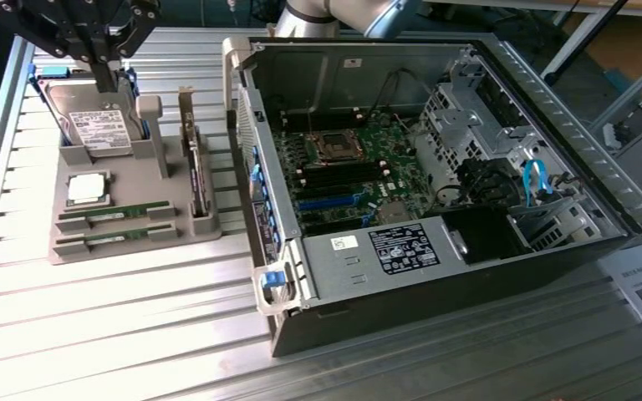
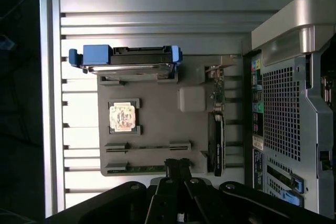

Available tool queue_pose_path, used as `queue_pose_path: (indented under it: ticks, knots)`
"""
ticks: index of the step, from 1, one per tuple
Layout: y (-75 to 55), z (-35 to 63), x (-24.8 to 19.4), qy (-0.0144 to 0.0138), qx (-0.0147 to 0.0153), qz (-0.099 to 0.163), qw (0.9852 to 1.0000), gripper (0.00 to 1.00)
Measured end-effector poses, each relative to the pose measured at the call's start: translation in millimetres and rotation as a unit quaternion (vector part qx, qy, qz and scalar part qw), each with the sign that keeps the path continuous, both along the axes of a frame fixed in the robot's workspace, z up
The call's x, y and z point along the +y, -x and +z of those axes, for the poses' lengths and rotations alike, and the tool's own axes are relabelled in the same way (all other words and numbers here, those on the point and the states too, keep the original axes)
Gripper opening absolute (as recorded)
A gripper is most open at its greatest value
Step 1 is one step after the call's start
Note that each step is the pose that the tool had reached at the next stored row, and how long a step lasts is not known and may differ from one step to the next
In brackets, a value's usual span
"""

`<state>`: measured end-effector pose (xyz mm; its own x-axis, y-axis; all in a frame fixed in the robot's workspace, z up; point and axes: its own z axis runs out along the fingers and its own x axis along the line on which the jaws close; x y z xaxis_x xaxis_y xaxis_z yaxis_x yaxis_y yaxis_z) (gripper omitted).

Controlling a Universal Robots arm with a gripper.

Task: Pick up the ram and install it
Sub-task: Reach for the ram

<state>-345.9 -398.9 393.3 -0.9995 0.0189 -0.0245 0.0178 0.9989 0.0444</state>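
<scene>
The hand (image 1: 106,82), shut and empty, was held above the tray (image 1: 134,182); the ram (image 1: 114,239) lay along the edge opposite the hard drive (image 1: 100,125).

The ram (image 1: 114,214) is green, the tray (image 1: 131,182) grey.

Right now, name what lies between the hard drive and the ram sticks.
The square silver processor sits between hard drive and ram sticks in the grey holder, as the exterior view shows.

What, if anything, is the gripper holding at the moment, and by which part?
Nothing: the gripper is shut and empty above the tray, where both ram sticks lie in their slots.
</scene>
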Motion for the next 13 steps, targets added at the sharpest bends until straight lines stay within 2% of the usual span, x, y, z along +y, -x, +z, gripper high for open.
queue_pose_path:
  ticks: [8, 13]
  knots:
    - [13.3, 0.0, 0.0, 0.0000, 0.0000, 0.002, 1.0000, 0.10]
    - [13.6, 0.0, -0.1, 0.0000, 0.0000, 0.002, 1.0000, 0.10]
